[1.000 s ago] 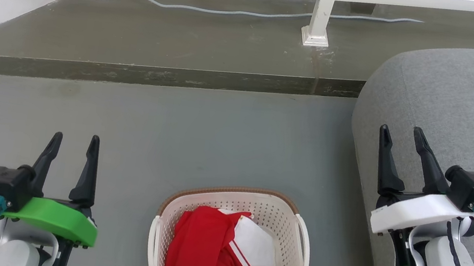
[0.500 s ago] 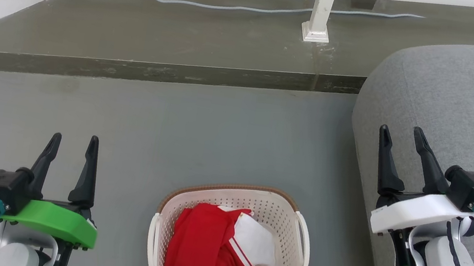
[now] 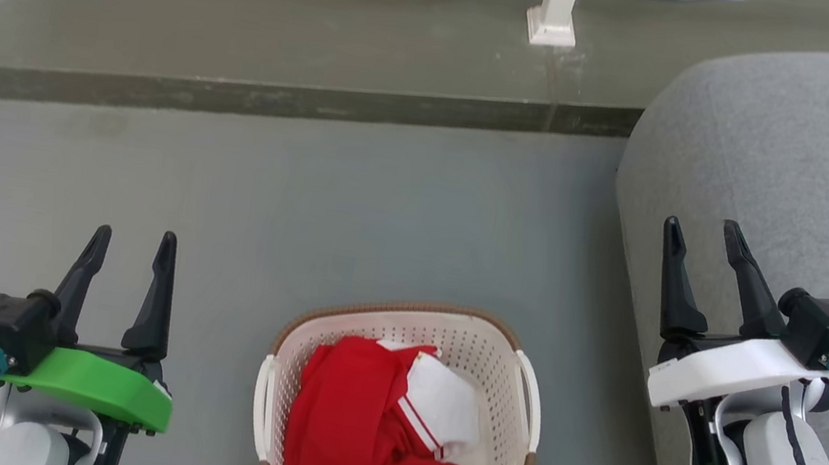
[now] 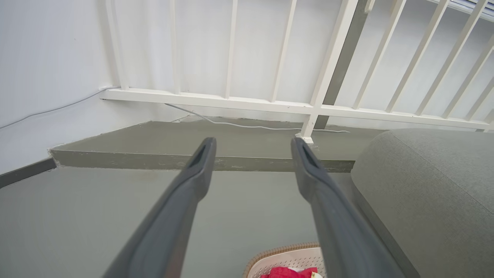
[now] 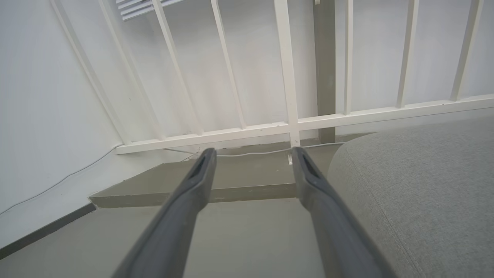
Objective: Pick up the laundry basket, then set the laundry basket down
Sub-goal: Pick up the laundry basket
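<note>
change: upper body has tipped down – scene shifts, arms moved with the camera | left gripper (image 3: 136, 233), right gripper (image 3: 700, 224): fingers (image 3: 155, 300) wide, empty | laundry basket (image 3: 482, 356): on floor (image 3: 352, 206) between them – pickup not begun

Basket floor: the cream-white perforated plastic laundry basket (image 3: 494, 361) with a brown woven-look rim has its bottom covered by a crumpled red and white cloth (image 3: 352, 414).
Basket, left wrist view: cut off by the bottom edge just below its far rim, and partly behind a dark finger.
Cloth: the kind of garment cannot be told.
Arms: the pale forearms under the left gripper (image 3: 136, 232) and right gripper (image 3: 700, 224) run off the head view's bottom edge.
Sofa: the rounded grey fabric sofa (image 3: 808, 162) is cut by the right edge, its near side behind the right arm.
Railing: the white barred railing (image 3: 557, 1) is cropped at the head view's top.
</note>
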You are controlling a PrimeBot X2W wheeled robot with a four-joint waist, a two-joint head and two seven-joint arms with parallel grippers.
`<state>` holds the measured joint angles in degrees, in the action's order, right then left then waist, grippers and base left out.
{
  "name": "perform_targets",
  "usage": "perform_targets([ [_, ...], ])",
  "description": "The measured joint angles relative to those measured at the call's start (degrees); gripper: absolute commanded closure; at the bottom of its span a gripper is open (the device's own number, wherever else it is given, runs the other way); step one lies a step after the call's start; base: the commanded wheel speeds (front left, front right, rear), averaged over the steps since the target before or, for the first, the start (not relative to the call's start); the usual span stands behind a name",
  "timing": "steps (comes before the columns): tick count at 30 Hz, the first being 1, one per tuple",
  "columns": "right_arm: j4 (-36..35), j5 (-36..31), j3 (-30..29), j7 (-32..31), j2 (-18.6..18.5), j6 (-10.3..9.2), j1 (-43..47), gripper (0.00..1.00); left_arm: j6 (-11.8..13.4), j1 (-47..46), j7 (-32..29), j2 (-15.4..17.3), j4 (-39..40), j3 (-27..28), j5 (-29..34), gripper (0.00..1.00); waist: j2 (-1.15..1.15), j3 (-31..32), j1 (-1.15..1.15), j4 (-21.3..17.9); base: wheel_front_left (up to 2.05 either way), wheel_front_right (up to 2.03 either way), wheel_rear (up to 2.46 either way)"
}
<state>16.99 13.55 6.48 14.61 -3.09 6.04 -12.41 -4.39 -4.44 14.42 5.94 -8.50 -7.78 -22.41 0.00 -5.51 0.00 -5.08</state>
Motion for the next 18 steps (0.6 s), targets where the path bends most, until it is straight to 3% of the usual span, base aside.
perform_targets([
  [18,2.86,0.11,-0.41,0.00,0.04,-0.04,-1.32,0.00,-1.38,-4.33,0.00,-0.04,-4.34,-2.09,-0.01,0.00,0.00,-10.62,0.00,-0.57,0.00,0.00,0.00],
])
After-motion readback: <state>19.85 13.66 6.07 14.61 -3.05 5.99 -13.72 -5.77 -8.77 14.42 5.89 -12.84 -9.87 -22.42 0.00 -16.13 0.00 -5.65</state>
